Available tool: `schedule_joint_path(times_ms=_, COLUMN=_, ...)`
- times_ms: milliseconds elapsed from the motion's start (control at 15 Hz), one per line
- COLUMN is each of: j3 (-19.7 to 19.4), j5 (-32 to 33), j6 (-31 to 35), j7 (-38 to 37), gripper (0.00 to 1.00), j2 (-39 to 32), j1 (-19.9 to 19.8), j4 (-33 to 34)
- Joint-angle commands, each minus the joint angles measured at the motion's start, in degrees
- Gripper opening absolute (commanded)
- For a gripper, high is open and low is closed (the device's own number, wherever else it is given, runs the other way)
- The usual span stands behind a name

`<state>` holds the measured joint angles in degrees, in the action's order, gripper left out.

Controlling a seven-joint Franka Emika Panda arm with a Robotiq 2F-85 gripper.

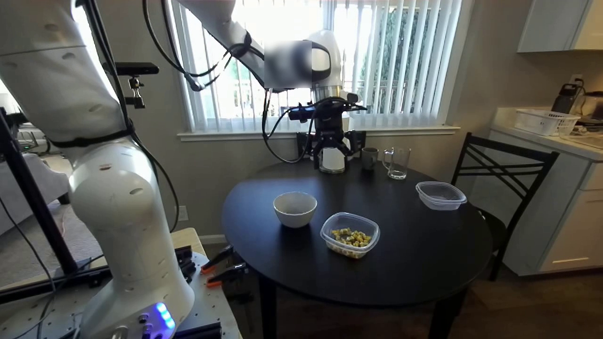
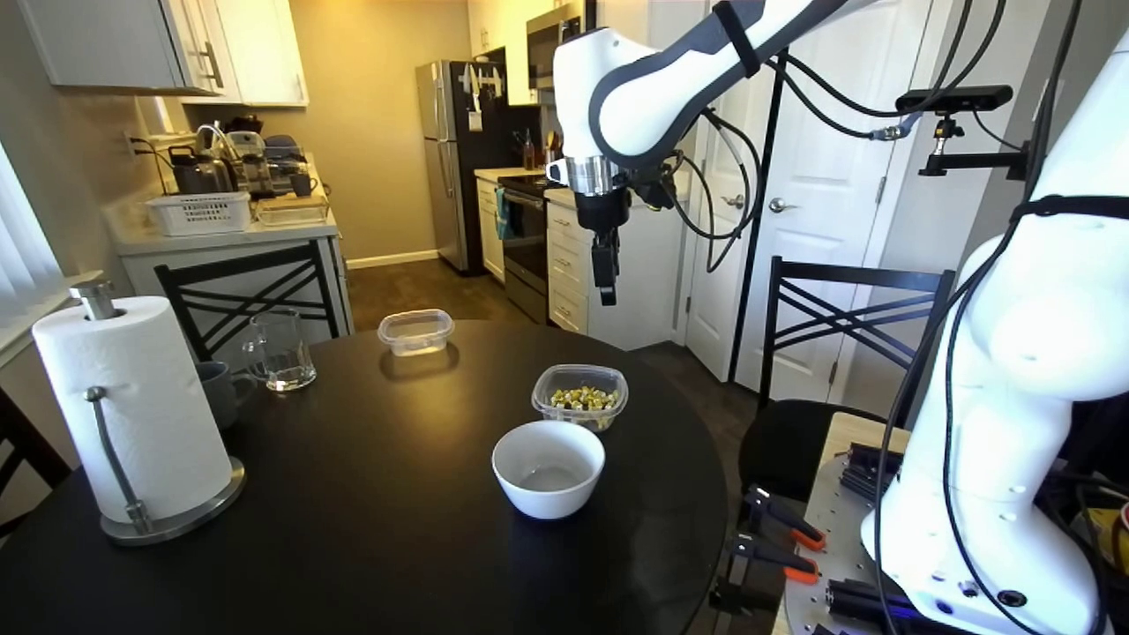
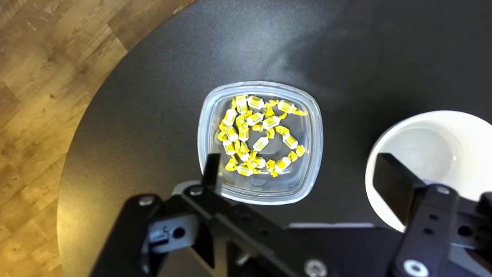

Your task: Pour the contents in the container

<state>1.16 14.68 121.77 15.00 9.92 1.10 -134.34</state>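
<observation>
The contents (image 3: 261, 144), several yellow-and-white wrapped candies, lie in the container, a squarish clear tub (image 3: 261, 192) on the dark round table. The tub (image 1: 353, 221) with the contents (image 1: 351, 237) shows in both exterior views, also here (image 2: 578, 375). A white bowl (image 1: 295, 212) stands close beside it; its inside looks empty in the wrist view (image 3: 453, 154). My gripper (image 3: 300, 165) is open and empty, pointing down. It hangs well above the table in both exterior views (image 1: 332, 150) (image 2: 607, 291), touching neither. In the wrist view, its left finger overlaps the tub and its right finger overlaps the bowl.
A second, empty clear tub (image 1: 441, 197) stands apart, also here (image 2: 416, 335). A paper towel roll (image 2: 137, 414), a grey mug (image 1: 369, 158) and a glass mug (image 1: 398, 165) stand along the window side. A black chair (image 1: 506, 169) stands against the table edge.
</observation>
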Motion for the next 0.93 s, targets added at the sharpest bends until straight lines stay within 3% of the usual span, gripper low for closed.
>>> schedule_joint_path(times_ms=0, j3=-0.2, j5=0.0, j6=-0.1, j7=0.0, gripper=1.00, j2=0.0, j1=0.2, j4=0.1)
schedule_joint_path(times_ms=267, j3=-0.7, j5=0.9, j6=1.6, j7=0.1, gripper=1.00, j2=-6.8, j1=-0.5, j4=2.9)
schedule_joint_path(times_ms=667, j3=-1.8, j5=-7.6, j6=2.4, j7=13.2, gripper=1.00, j2=-19.1, j1=-1.4, j4=8.1)
schedule_joint_path(times_ms=867, j3=-0.5, j5=-9.4, j6=4.5, j7=15.1, gripper=1.00, j2=-24.9, j1=-1.8, j4=10.7)
